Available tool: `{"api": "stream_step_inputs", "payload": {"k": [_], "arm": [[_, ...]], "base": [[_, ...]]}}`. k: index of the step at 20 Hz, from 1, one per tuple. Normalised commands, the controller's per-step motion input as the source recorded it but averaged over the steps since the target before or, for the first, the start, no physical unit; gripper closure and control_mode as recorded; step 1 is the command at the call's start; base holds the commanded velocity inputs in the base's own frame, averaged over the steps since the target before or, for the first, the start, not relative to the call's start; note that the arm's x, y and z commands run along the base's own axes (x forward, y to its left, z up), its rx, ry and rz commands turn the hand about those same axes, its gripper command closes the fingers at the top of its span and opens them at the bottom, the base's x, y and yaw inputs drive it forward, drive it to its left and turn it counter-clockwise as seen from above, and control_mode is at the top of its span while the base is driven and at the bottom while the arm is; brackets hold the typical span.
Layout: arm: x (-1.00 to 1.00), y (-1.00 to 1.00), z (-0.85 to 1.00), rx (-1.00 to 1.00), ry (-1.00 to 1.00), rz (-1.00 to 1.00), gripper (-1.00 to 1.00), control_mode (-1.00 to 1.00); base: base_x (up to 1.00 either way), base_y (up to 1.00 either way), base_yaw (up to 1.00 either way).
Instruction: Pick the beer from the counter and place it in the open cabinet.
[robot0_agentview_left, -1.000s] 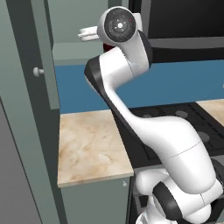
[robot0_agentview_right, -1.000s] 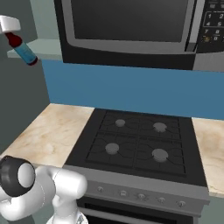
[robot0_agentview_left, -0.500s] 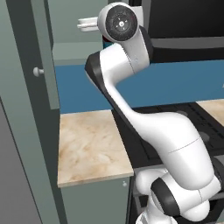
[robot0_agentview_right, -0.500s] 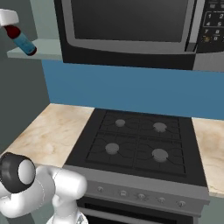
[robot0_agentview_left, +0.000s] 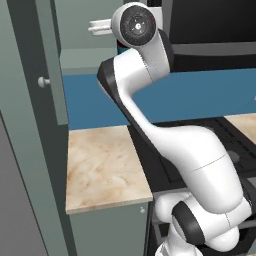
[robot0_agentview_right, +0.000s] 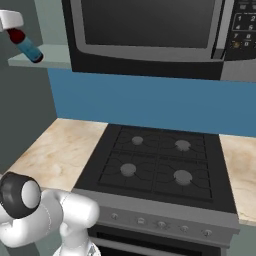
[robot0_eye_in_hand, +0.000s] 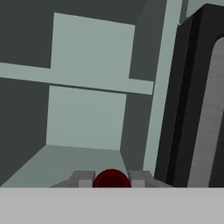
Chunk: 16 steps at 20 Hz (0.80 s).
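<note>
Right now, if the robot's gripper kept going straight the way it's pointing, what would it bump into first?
Probably the cabinet's back wall. The gripper, shut on the beer, points into the open recess above the shelf floor; nothing else seems in the way, though depth is unclear.

The arm (robot0_agentview_left: 165, 145) is glossy white, built of rounded, bulging segments joined by dark grey to black bands. A round black cap with a grey ring marks one joint (robot0_agentview_left: 137, 24). The hand (robot0_agentview_right: 11, 20) is a plain white block.
</note>
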Motion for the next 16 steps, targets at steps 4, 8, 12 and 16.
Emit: {"api": "stream_step_inputs", "payload": {"k": [4,8,12,16], "arm": [[0.11,0.0,0.0,0.0,0.0,0.0,1.0,-1.0],[0.06,0.0,0.0,0.0,0.0,0.0,1.0,-1.0],[0.34,-0.06,-0.01,0.0,0.0,0.0,1.0,-1.0],[0.45,-0.02,-0.1,0.0,-0.01,0.0,1.0,-1.0]], "base": [[0.0,0.0,0.0],[0.0,0.0,0.0],[0.0,0.0,0.0],[0.0,0.0,0.0]]}}
